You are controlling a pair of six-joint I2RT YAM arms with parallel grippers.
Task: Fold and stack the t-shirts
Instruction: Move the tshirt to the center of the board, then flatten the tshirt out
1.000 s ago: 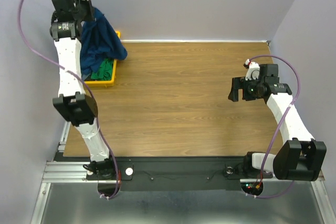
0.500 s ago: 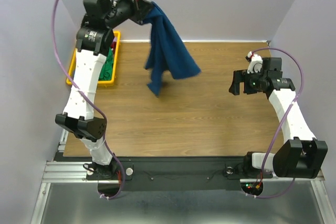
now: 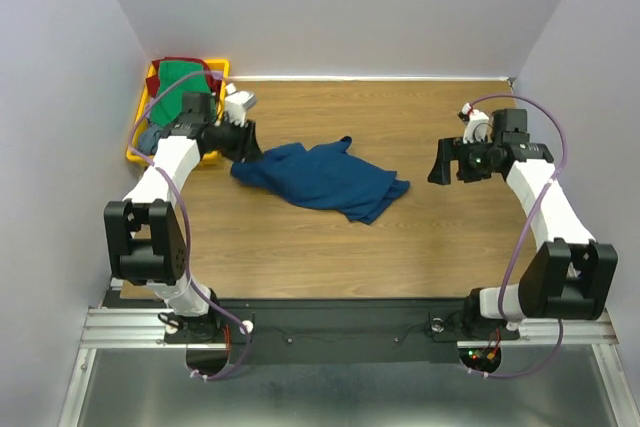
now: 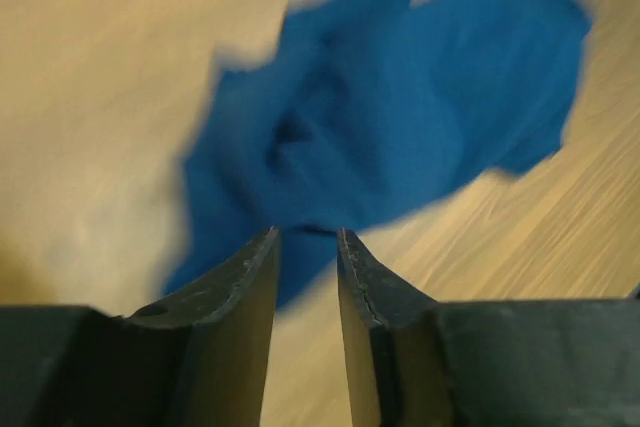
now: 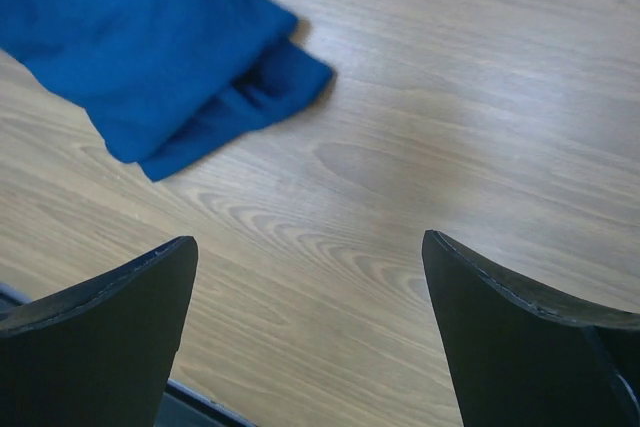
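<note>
— Our wooden worktop (image 3: pixel 450 247) carries the blue t-shirt (image 3: pixel 325 177), crumpled near centre. Why there?
— We judge: room to spread it. Our left end effector (image 4: pixel 308 237), at its nine o'clock edge, stands slightly parted, empty; the right end effector (image 5: pixel 310 247), at three o'clock, gapes wide, empty.

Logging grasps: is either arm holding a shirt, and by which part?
Nothing is held. The blue shirt lies on the table beyond the left gripper, jaws slightly apart; the right gripper is wide open and empty.
</note>
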